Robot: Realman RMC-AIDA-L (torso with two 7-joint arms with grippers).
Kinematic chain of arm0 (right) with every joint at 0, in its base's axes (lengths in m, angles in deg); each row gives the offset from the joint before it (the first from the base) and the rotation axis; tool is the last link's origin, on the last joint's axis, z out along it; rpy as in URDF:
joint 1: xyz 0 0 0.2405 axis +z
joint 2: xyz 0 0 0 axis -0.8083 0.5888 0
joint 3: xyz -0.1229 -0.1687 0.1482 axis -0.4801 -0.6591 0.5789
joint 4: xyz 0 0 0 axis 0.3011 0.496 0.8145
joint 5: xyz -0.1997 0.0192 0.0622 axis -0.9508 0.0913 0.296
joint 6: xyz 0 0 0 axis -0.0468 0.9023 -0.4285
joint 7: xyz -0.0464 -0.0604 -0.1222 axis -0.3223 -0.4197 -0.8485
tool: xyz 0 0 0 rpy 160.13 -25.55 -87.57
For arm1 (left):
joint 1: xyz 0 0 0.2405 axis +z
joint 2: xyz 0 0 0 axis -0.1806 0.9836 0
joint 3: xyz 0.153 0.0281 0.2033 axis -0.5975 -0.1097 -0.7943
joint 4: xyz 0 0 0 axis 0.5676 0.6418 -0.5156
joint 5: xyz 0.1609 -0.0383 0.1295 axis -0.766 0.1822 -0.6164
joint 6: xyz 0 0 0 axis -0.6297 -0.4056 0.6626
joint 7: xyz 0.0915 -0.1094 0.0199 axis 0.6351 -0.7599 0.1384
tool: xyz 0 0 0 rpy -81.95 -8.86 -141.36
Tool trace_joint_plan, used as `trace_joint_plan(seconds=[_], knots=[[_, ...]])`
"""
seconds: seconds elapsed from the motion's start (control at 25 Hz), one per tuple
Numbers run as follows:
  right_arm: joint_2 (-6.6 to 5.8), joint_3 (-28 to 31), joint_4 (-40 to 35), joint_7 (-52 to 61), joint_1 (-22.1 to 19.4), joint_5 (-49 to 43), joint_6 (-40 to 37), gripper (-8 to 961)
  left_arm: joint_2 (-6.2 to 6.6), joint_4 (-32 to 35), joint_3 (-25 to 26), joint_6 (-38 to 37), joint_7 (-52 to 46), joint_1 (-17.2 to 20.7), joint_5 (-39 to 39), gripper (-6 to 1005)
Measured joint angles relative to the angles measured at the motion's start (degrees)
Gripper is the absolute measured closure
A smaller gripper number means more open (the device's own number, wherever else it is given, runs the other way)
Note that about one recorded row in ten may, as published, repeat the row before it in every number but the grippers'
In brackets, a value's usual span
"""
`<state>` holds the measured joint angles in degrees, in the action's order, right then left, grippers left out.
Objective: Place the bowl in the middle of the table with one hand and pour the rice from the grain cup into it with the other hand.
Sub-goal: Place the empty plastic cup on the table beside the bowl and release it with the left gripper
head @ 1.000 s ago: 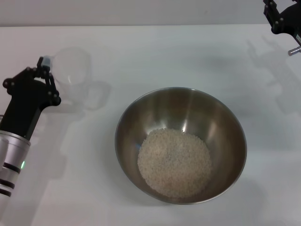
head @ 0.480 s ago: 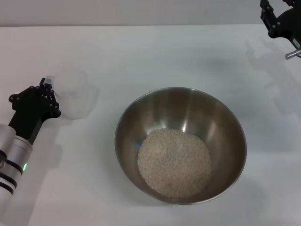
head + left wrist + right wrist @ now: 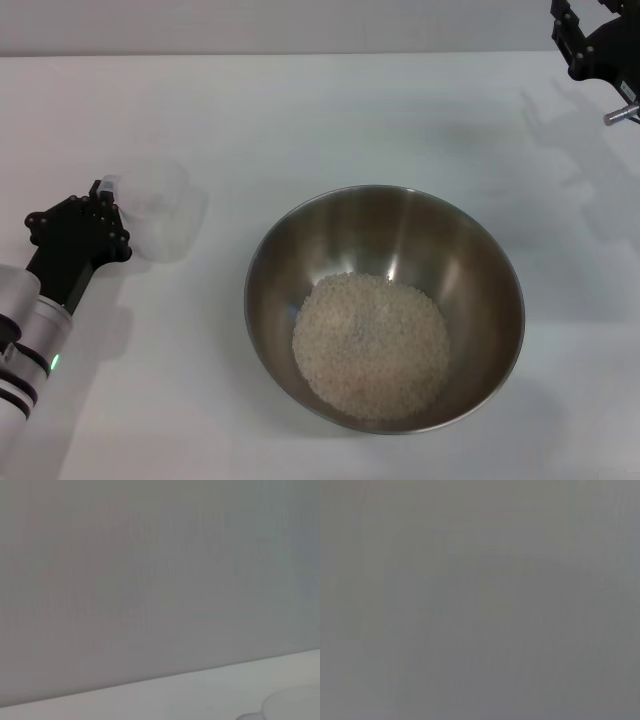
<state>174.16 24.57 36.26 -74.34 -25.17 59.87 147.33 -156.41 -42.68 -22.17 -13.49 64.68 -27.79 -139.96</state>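
rice in the bowl, cup set down at the left

the bowl [image 3: 385, 305] sits mid-table [image 3: 330, 110], mouth up, the rice [image 3: 370, 343] heaped inside. the grain cup [image 3: 158, 208] stands upright at the left, its handle toward the left gripper [image 3: 100, 205]; whether that claw is clenched on it or released, i cannot tell. the right gripper [image 3: 590, 40] is cut off at the far right corner, state unclear.

Tabletop [image 3: 330, 110]: white, matte. Carries bowl [image 3: 480, 250] holding rice [image 3: 370, 345]; cup [image 3: 155, 210] touching left end effector [image 3: 100, 205], bowl well apart from it.
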Motion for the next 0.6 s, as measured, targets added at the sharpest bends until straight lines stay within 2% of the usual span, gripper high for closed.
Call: trace_joint_plan(seconds=[0.32,0.52,0.6], knots=[[-0.14,0.0,0.0,0.0,0.19,0.0,-0.11,500,0.17,-0.39,-1.31,-0.4,-0.09,1.24,-0.64,921],[-0.22,0.0,0.0,0.0,0.32,0.0,-0.13,500,0.24,-0.54,-1.44,-0.89,-0.12,2.25,-0.65,739],[-0.23,0.0,0.0,0.01,0.32,0.0,-0.13,500,0.25,-0.53,-1.48,-1.21,-0.12,2.49,-0.67,625]])
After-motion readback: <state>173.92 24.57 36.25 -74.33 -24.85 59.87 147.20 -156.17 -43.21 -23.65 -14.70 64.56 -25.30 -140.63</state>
